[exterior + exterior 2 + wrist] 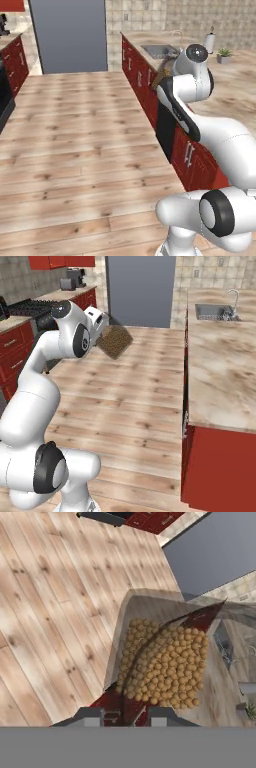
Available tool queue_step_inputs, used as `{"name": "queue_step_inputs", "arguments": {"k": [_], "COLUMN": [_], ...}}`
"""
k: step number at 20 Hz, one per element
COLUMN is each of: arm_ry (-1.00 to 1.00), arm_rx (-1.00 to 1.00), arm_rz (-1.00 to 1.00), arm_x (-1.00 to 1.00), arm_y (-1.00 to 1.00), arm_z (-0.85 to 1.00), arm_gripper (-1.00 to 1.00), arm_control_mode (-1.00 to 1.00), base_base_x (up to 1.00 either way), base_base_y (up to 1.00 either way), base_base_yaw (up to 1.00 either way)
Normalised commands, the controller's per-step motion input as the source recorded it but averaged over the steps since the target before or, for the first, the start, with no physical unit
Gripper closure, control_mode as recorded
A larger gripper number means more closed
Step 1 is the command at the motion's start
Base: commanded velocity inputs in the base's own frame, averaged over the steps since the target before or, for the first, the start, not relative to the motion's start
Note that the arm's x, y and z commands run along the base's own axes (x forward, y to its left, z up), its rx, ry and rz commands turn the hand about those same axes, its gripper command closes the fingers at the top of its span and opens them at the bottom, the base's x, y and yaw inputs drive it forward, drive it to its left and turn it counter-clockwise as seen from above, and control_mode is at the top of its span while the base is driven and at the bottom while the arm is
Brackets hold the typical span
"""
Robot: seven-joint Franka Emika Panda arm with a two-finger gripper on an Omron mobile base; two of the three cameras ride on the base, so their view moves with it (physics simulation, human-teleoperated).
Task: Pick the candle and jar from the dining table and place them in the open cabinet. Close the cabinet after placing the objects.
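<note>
- Holding the jar in the gripper: in the hand view the two dark fingertips sit at the jar's near edge, closed down tight on it, with clear glass and tan grainy fill spreading out beyond them.
- Jar is up in the air, off any surface. Through the glass the wood floor shows, bent and smeared; a streak of red runs across the jar's upper right.
- Right base view: jar seen as a brown grainy block tilted on one corner, just beside the white wrist, over the plank floor.
- Left base view: a sliver of the jar peeks out behind the arm's upper link, in front of the red drawers.
- Arm folded high, elbow bent, hand at about counter height.
- Marble counter with a steel sink runs along the right of the right base view; red drawer fronts below it.
- Small plant and a white roll on a stand at the counter's far end.
- Grey fridge against the back wall, straight ahead.
- Red cabinet high on the far left wall, above a second counter carrying a dark appliance; door state not readable from here.
</note>
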Motion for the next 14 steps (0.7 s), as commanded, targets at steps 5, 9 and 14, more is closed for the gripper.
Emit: {"name": "queue_step_inputs", "arguments": {"k": [5,9,14], "arm_ry": [0.00,0.00,0.00], "arm_rx": [0.00,0.00,0.00], "arm_rz": [0.00,0.00,0.00], "arm_x": [0.00,0.00,0.00], "arm_y": [0.00,0.00,0.00], "arm_z": [0.00,0.00,0.00], "arm_gripper": [1.00,1.00,1.00], "arm_control_mode": [1.00,1.00,1.00], "base_base_x": [0.52,0.75,0.97], "base_base_y": [0.89,0.72,0.50], "base_base_yaw": [0.00,0.00,0.00]}}
